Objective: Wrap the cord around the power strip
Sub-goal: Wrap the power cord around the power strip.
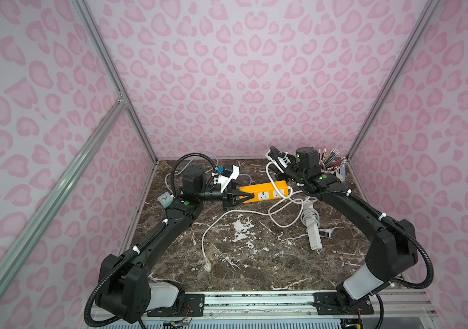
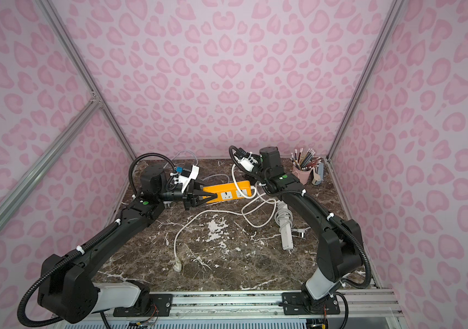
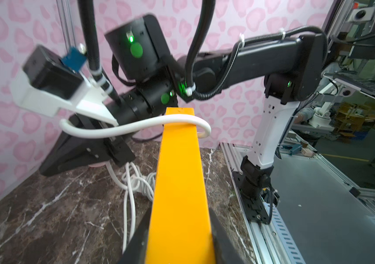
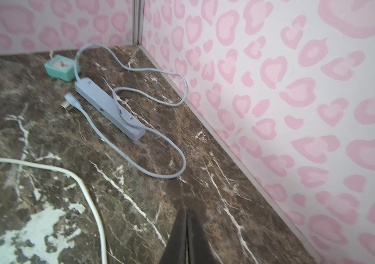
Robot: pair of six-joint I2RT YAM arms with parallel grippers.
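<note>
**A:** How far along is the wrap?

**B:** Barely begun, I'd say. The strip point(image 1: 264, 191) is up off the desk point(image 1: 255, 270), with one end clenched in the left jaws. The cord point(image 3: 136, 126) crosses once over the strip's far end and hooks round its edge. That's one turn at most.

**A:** And the rest of the cord?

**B:** Loose. It drops from the strip's far end into slack loops on the desk beside the strip. From there it trails well away from the strip to the plug point(image 1: 207, 267).

**A:** Is the right arm holding it?

**B:** The right jaws are pressed together just behind the strip's far end. Nothing shows between their tips in the wrist view, but I can't be sure they aren't nipping the cord.

**A:** What's left?

**B:** Nearly everything: take up the slack, wind it along the strip and bring the plug in.
</note>
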